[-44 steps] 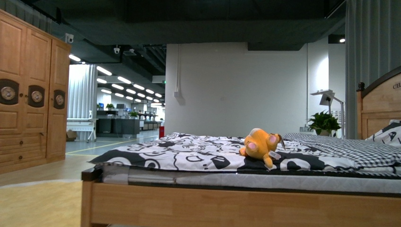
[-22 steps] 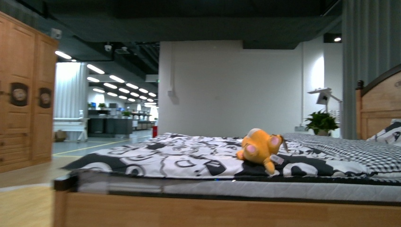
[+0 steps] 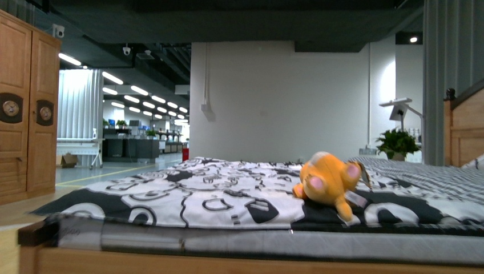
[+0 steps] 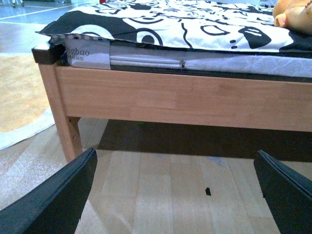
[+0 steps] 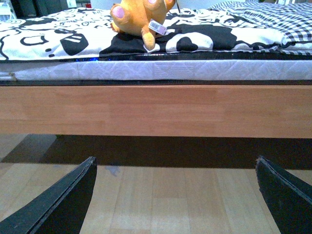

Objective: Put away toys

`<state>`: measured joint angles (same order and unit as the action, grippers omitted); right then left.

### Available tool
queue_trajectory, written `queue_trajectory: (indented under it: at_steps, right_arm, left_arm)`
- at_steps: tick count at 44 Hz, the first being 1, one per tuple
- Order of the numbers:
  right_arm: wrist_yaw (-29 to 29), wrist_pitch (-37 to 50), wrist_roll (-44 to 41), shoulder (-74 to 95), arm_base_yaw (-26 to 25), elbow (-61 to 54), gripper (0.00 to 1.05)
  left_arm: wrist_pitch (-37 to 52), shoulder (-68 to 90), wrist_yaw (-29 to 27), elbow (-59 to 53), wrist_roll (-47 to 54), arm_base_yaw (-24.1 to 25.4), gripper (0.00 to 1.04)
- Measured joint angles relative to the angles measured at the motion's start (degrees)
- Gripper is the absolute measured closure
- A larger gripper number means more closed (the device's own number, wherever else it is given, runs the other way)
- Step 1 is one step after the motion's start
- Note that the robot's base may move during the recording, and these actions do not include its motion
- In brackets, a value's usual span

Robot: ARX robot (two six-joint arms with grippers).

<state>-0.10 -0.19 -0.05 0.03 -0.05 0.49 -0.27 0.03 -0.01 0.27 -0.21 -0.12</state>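
Wrist views alone show both jaws gaping; plush toy (image 3: 326, 181) lies on bed (image 3: 228, 244).

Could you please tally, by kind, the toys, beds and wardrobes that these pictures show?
Plush toy: 1
Bed: 1
Wardrobe: 1
Total: 3
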Motion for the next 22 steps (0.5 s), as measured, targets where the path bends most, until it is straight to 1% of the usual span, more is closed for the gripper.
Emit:
queue_trajectory:
  at_steps: [22]
  right_arm:
    - [0.0, 0.0, 0.0, 0.0, 0.0, 0.0, 0.06]
  left_arm:
    - [0.0, 0.0, 0.0, 0.0, 0.0, 0.0, 0.06]
